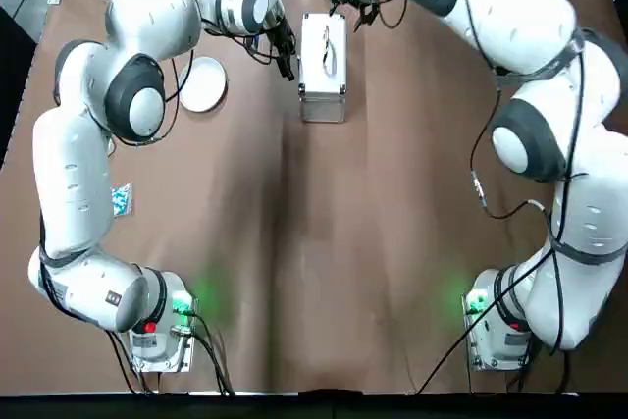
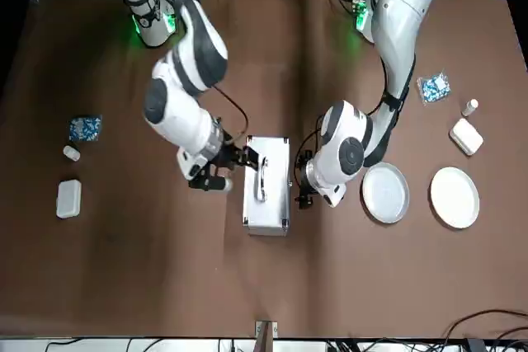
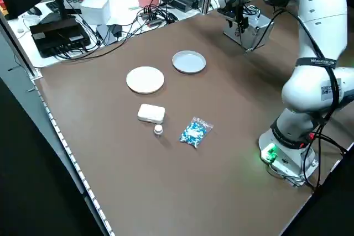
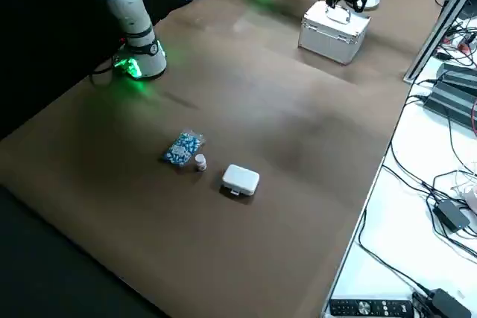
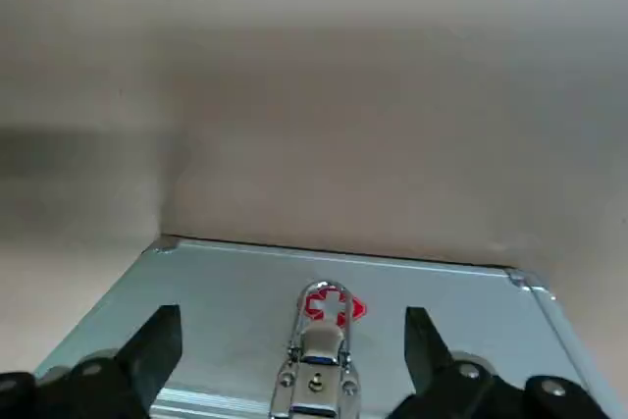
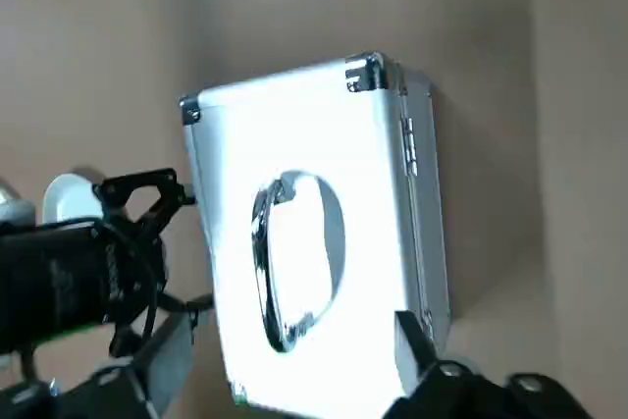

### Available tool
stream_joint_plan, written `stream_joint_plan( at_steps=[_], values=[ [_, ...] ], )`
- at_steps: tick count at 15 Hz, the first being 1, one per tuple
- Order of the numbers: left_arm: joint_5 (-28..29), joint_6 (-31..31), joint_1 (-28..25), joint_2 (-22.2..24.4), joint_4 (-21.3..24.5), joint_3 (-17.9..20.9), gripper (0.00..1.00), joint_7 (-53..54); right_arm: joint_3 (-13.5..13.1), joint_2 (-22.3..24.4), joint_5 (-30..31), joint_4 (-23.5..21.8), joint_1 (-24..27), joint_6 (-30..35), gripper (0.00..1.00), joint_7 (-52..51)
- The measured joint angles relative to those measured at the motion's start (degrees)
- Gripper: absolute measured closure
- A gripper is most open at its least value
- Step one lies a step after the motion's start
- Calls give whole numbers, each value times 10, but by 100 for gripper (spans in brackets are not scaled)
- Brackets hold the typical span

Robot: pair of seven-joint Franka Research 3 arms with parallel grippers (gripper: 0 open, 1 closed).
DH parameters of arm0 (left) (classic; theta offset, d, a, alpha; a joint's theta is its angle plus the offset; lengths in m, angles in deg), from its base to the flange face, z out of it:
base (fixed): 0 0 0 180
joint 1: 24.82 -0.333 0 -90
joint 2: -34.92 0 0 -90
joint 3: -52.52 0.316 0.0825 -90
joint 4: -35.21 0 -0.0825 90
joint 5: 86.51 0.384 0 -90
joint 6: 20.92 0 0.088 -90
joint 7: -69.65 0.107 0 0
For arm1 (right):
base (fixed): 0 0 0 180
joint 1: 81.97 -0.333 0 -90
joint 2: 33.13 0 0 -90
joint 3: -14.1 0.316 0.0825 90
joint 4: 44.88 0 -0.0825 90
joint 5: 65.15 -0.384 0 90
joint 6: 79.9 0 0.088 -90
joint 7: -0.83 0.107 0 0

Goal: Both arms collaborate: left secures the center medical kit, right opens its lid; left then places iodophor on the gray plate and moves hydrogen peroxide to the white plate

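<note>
The medical kit (image 2: 266, 185) lies shut in the middle of the table, handle up, also in the top view (image 1: 322, 66). My left gripper (image 2: 304, 180) is open at the kit's left side. In its wrist view the fingers (image 5: 157, 350) straddle the latch with the red cross (image 5: 332, 307). My right gripper (image 2: 238, 159) hovers open at the kit's right side, and the kit's handle (image 6: 285, 262) shows in its wrist view. The gray plate (image 2: 385, 193) and the white plate (image 2: 454, 197) lie left of the kit. The iodophor and the hydrogen peroxide are out of view.
A blue-white packet (image 2: 434, 86), a vial (image 2: 469, 107) and a small white box (image 2: 466, 136) lie on the robot's left. Another packet (image 2: 85, 128), vial (image 2: 72, 152) and box (image 2: 68, 198) lie on its right. Cables and desks border the table.
</note>
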Motion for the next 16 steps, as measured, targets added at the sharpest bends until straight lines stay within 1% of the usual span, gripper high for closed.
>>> stream_joint_plan(
  at_steps=[2, 3, 6, 10, 11, 13, 15, 16],
  values=[
    [0, -2, 3, -4, 0, 0, 0, -3, 0, -14, 0, 0, -5, -18, 30, 1],
    [0, -3, 3, -6, 0, 0, 0, -3, 0, -18, 0, 0, -6, -21, 38, 1],
    [0, -15, 7, -11, 0, 0, 1, -7, 0, -23, 0, 1, -12, -26, 39, 1],
    [0, -19, 13, -12, -1, 0, 4, -12, 0, -27, 0, 5, -21, -28, 40, 2],
    [0, -18, 14, -12, -1, 0, 9, -17, 0, -28, 0, 5, -23, -29, 44, 2],
    [0, -17, 14, -12, -1, 2, 29, -29, 0, -31, 0, 7, -28, -34, 45, 2],
    [1, -20, 15, -13, -3, 4, 43, -41, 0, -36, 0, 8, -33, -46, 50, 2],
    [1, -25, 15, -13, -6, 6, 52, -41, 0, -38, 0, 9, -35, -47, 51, 2]
  ],
)
